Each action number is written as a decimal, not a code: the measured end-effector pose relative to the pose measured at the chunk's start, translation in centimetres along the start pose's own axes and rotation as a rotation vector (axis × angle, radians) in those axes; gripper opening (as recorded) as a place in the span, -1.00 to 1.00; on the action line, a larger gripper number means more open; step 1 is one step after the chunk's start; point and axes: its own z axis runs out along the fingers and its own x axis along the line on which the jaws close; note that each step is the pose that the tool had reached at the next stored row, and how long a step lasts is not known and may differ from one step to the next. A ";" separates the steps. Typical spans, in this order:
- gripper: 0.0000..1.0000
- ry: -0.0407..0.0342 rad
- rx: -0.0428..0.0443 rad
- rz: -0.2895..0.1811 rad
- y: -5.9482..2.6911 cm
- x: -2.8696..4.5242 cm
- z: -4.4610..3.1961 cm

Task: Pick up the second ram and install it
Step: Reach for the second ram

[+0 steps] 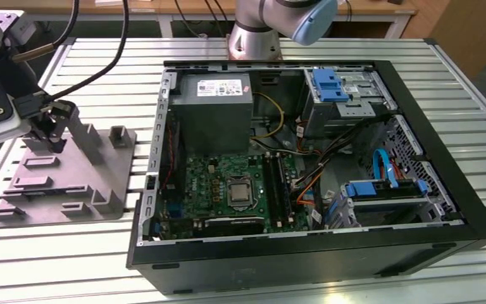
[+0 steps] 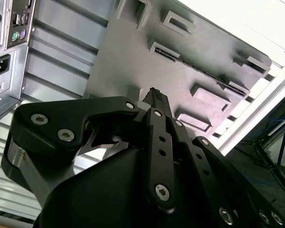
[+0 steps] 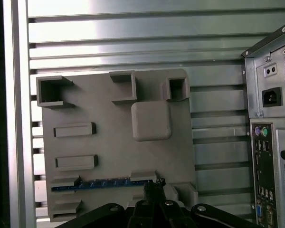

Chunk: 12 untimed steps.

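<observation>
— Exterior view first: where is the arm?
— At the exterior view's left. The pincer (image 1: 51, 140) hangs over the grey holder tray (image 1: 57, 190) on the bench (image 1: 57, 272), well apart from the open case (image 1: 311, 266). It is shut.
— And the first wrist view?
— The second ram (image 3: 99, 184) stands on edge in a tray slot, with the pincer's end seen by one end of it.
— The second wrist view?
— The pincer is well above the tray's face. It does not touch.
— What could go wrong?
— If the stick is taken near its end, I judge it could tilt and bind in the slot. The pincer could also knock a tray post.
</observation>
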 end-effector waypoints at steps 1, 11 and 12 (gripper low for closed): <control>-0.80 0.0000 0.0000 0.000 -0.01 0.04 0.16; -0.80 -0.0001 -0.0001 0.000 -0.10 0.31 1.83; -0.80 -0.0002 -0.0001 0.000 -0.11 0.33 1.98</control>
